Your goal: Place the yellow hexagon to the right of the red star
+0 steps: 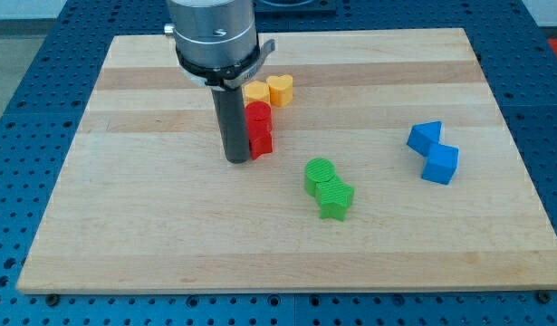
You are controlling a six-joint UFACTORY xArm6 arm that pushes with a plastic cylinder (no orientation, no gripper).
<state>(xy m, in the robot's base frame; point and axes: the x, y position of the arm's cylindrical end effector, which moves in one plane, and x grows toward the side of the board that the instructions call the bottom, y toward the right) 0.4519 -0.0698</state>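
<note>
The wooden surface (169, 226) fills most of the frame, its pale planks bare across the whole left half and along the bottom edge. Around it runs a blue perforated base (550, 109). There is open room between the centre cluster and the blue pair at the right.

My rod comes down from a grey cylindrical mount (213, 32) at the top centre, and my tip (237, 160) rests on the surface just left of the red blocks, touching or nearly touching them. The rig carries no gripper, only this rod, so nothing is clamped.

The yellow hexagon (256, 91) sits in the upper centre, partly hidden behind the mount and rod, so its outline is hard to read. Just to its right, touching, is a yellow heart-shaped block (280, 89). Directly below the hexagon stand two red blocks: a rounded red block (258, 115) and beneath it the red star (261, 143), whose left side the rod covers; I cannot make out its points clearly.

Lower centre, a green round block (320, 174) touches a green star (336, 198). At the right, two blue blocks, a blue angular block (425, 137) and a blue cube (440, 164), touch corner to corner. All blocks show ribbed, layered sides.
</note>
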